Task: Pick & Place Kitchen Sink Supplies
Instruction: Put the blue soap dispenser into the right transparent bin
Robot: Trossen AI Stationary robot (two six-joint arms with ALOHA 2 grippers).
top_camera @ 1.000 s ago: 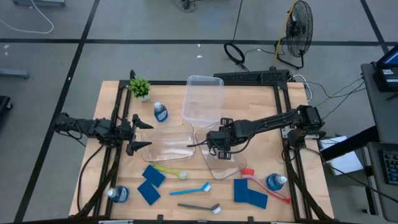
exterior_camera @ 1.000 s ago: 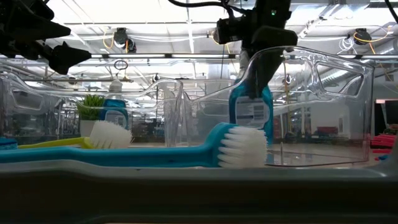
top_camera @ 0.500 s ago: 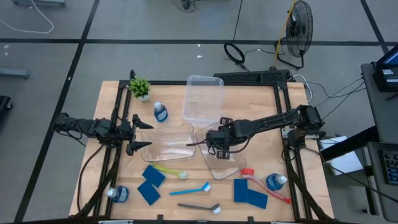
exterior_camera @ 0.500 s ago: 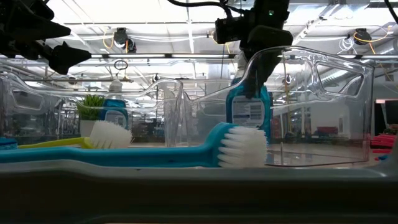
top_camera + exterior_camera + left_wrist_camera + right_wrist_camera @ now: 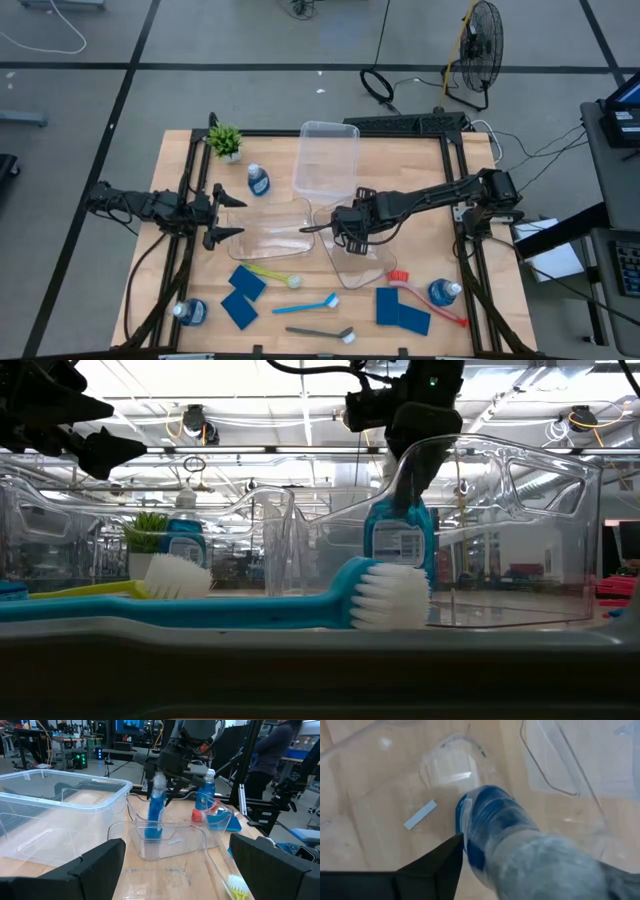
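Right gripper (image 5: 345, 231) opened around bottle (image 5: 400, 542) inside clear bin (image 5: 372, 262) mid-desk; left gripper (image 5: 226, 218) wide, near left edge.

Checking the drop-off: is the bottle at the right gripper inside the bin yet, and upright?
Inside and upright. The right gripper has opened around the bottle, base down within the clear bin's walls.

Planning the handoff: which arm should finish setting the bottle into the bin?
Right. The right claw is already opening around the bottle inside the clear bin; the left claw waits open by another bin.
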